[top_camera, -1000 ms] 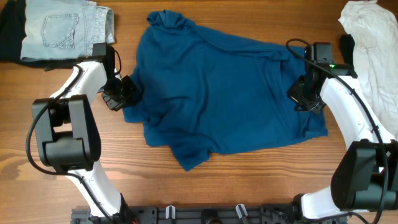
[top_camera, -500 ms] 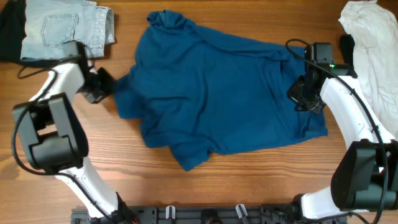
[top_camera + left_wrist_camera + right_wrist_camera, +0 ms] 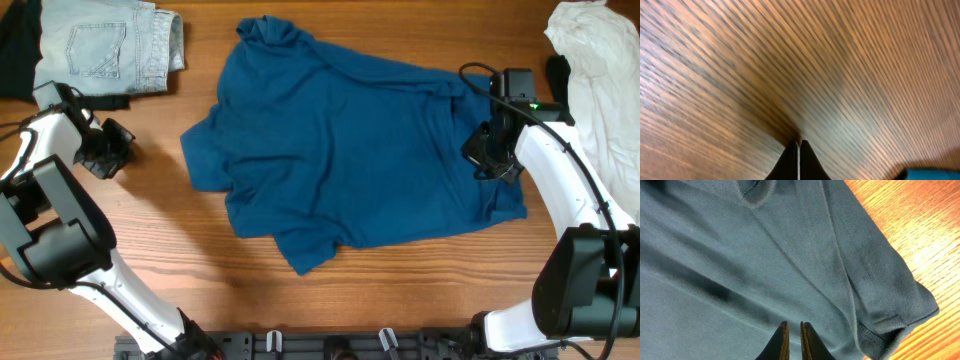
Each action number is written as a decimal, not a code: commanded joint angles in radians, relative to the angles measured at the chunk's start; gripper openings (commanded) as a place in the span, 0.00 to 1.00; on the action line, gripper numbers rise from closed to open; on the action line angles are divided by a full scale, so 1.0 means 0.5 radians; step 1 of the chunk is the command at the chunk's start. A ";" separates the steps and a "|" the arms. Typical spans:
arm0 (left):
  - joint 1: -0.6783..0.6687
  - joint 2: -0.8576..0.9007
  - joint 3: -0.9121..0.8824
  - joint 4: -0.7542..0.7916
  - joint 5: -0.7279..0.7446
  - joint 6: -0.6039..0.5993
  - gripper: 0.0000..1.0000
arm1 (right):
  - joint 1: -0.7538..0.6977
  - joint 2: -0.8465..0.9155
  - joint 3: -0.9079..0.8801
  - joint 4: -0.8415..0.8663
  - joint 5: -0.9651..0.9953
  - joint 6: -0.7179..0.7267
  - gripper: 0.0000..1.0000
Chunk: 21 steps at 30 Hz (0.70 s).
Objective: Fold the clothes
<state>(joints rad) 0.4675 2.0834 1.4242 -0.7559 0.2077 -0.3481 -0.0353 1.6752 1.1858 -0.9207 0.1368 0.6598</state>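
Surface, overhead: wooden table [image 3: 150, 265], bare wood showing on the near side and at the left.
Top, overhead: one deep-blue top [image 3: 340, 150] lies spread over the middle of the table, unfolded and rumpled. Its neck opening is bunched at the far edge, one sleeve points left, and a loose corner trails toward the near edge.
Other cloth, overhead: one pale denim piece [image 3: 105, 45] in the far left corner and one white garment [image 3: 595, 70] at the far right. Both lie apart from the top.
Grippers, overhead: two. The left gripper [image 3: 108, 150] is over bare wood, apart from the top's left sleeve. The right gripper [image 3: 488, 158] is down over the top's right part.
Left wrist, gripper: the left gripper [image 3: 799, 146] has its fingers pressed together, tips meeting in one line with nothing between them.
Left wrist, below: blurred wood grain of the table [image 3: 790, 60]; a sliver of the deep-blue top [image 3: 922, 174] shows in the bottom right corner.
Right wrist, gripper: the right gripper [image 3: 793, 327] has its fingers drawn almost together, with only a hairline gap, right over the blue cloth. Whether any cloth is nipped cannot be told.
Right wrist, top: the deep-blue top [image 3: 740, 265] fills most of the view. It shows a fine knit, long seams, soft creases and a stitched hem at the right, lying on the table [image 3: 920, 240].
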 commanded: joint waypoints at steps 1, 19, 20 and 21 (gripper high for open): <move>-0.124 -0.210 0.105 -0.073 0.058 0.088 0.04 | 0.008 -0.011 0.011 0.005 -0.031 -0.028 0.11; -1.086 0.070 0.039 -0.146 0.204 0.038 0.04 | 0.008 -0.011 0.011 0.082 -0.098 -0.072 0.14; -1.083 0.088 0.039 -0.153 0.202 0.038 0.04 | 0.008 -0.011 0.011 0.082 -0.098 -0.071 0.14; -1.078 0.103 0.039 -0.164 0.193 0.037 0.04 | 0.008 -0.011 0.011 0.082 -0.098 -0.072 0.14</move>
<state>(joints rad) -0.0868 2.0953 1.4536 -0.8307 0.3264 -0.3195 -0.0353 1.6752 1.1858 -0.8803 0.1005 0.6331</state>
